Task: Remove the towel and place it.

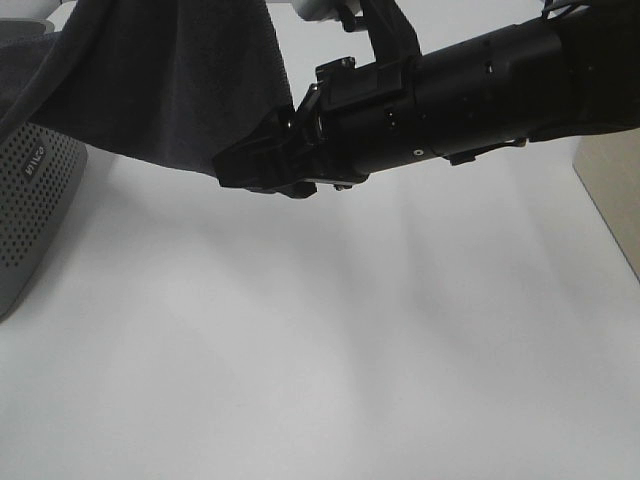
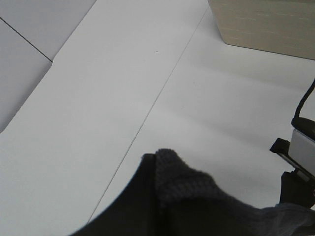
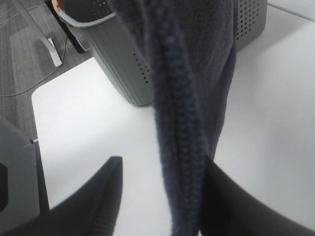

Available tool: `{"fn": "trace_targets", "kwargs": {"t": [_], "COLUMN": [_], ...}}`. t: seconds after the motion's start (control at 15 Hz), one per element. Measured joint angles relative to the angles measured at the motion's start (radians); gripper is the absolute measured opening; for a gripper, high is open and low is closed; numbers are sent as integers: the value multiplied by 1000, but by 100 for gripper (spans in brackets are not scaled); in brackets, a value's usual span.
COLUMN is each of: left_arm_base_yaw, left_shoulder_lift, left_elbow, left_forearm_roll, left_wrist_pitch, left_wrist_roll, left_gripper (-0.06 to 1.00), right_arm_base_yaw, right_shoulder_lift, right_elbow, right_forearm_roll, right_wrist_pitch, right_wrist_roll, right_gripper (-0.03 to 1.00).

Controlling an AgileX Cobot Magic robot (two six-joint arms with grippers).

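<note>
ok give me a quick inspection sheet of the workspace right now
surface: flat white tabletop, one seam line
job's things: dark charcoal-grey terry cloth towel hangs above the tabletop
clutter: grey perforated plastic basket at the tabletop's left side
grippers: left gripper shut on the towel; right gripper open, fingers either side of towel's hem
cables: black cable in left wrist view; thin cable on floor
surroundings: beige box on the right; grey floor

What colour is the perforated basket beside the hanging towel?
The basket is plain grey with small round holes, clearest in the right wrist view.
</note>
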Motion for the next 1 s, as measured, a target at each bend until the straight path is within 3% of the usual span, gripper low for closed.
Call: {"fn": "trace_targets", "kwargs": {"t": [0.2,0.47,0.53,0.73,0.8,0.87,1.0], "left_arm_base_yaw": [0,0,0,0,0,0,0], "left_shoulder_lift": [0,0,0,2,7,12,39], "left_elbow": [0,0,0,0,0,0,0], "left_forearm_roll": [0,0,0,6,12,12,20], "left_wrist_pitch": [1,8,11,22,17,16,-36], "left_wrist_roll": [0,0,0,0,0,0,0], "left_gripper": [0,0,0,0,0,0,0], "right_arm_base_yaw": [0,0,0,0,0,0,0], "right_shoulder_lift": [0,0,-1,-25,-48,-58,-80], "right_elbow": [0,0,0,-33,-89,-116,-298], "right_forearm_roll": [-1,-107,-162,-377,-549,-615,-1015], "right_wrist_pitch": [0,2,7,30,60,77,228], "right_wrist_roll": [2,110,176,410,585,659,1079], "right_gripper": [37,1,1,1,1,1,1]}}
